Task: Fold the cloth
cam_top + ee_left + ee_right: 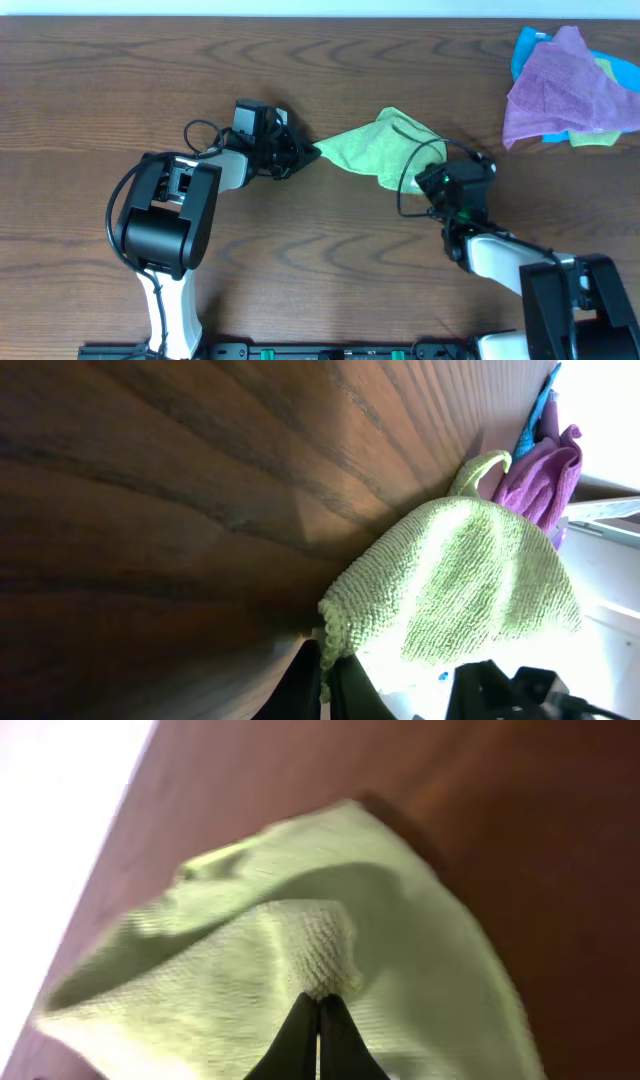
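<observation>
lime-green cloth (380, 148), purple cloth (560, 88), blue cloth (524, 46), dark wood-grain table (100, 80)

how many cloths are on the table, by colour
lime-green cloth: 1
purple cloth: 1
blue cloth: 1
total: 3 (the green sliver under the purple cloth may be a fourth; cannot tell)

**Spare cloths heaped at upper right**

On my overhead feed a dark wood-grain table (120, 80) fills the frame. In the upper right corner I see a crumpled purple cloth (555, 85) lying on a blue cloth (527, 45), whose edges poke out above and below it.
</observation>
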{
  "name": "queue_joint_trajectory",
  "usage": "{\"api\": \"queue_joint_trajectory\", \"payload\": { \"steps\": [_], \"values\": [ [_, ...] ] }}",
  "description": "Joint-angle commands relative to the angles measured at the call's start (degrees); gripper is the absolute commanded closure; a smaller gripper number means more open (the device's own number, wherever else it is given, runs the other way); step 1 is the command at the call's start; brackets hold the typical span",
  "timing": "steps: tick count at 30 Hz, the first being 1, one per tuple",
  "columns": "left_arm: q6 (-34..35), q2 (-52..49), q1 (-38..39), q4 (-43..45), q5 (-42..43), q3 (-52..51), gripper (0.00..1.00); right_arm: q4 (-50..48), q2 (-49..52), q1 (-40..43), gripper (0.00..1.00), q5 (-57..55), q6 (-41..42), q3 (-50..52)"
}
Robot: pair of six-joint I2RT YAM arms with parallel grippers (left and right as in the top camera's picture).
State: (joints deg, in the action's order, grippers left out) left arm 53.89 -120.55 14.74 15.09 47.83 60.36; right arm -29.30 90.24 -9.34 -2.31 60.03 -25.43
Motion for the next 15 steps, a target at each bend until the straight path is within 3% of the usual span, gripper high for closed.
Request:
{"api": "queue_joint_trajectory", "payload": {
  "steps": [1,4,11,15],
  "values": [
    [-0.9,-1.1,0.1,0.7,3.4,-0.8,0.94,0.3,-2.3,0.7,0.98,5.9,-6.6,-4.5],
    [3.7,-1.1,0.0,5.1,8.3,-0.4,0.94,5.1,-4.7,0.7,0.98,10.2,-7.4,-8.8],
    [21.3,-1.1,-0.8,30.9,12.9,0.7,0.94,12.3,-7.6,0.7,0.98,14.9,-11.3,-14.1],
    [24.2,-1.1,-2.5,32.3,14.9,4.3,0.94,14.9,-7.9,0.7,0.99,17.6,-15.9,-19.8]
  ]
}}
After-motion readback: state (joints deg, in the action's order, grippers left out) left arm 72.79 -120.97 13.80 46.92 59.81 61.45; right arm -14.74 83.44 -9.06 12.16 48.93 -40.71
